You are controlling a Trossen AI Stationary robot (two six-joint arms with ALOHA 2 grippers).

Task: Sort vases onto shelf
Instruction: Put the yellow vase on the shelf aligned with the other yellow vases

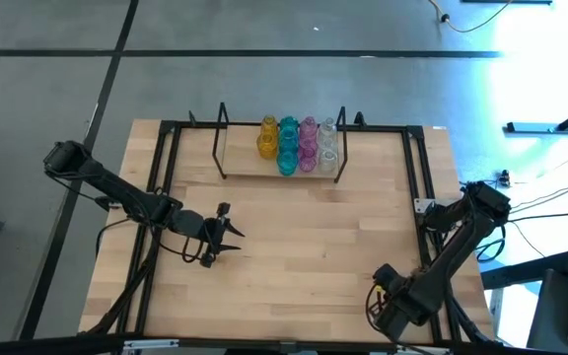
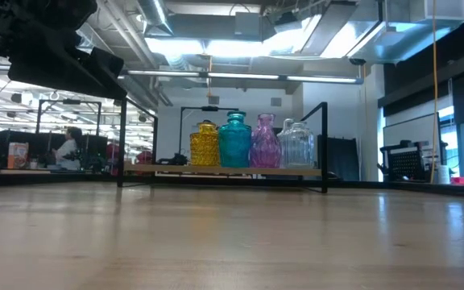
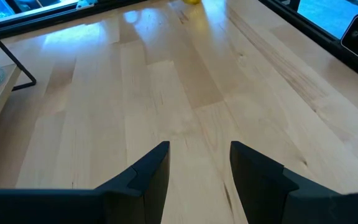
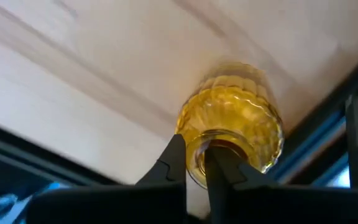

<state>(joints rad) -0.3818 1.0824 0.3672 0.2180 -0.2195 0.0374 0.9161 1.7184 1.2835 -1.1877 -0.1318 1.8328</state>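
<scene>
Yellow vase [image 4: 232, 121] between right tool [image 4: 196, 163] fingers

Grey concrete floor [image 1: 264, 89]; bright ceiling lights [image 2: 216, 48] over distant desks [image 2: 31, 167].

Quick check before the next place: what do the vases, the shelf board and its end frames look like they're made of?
The vases: probably glass, possibly clear plastic; glossy, translucent, with ribbed, patterned walls, as on the yellow vase that the right gripper is shut on. Shelf: light wood board, matte, close to the table's tone. End frames: thin black rod, likely painted metal wire.
</scene>
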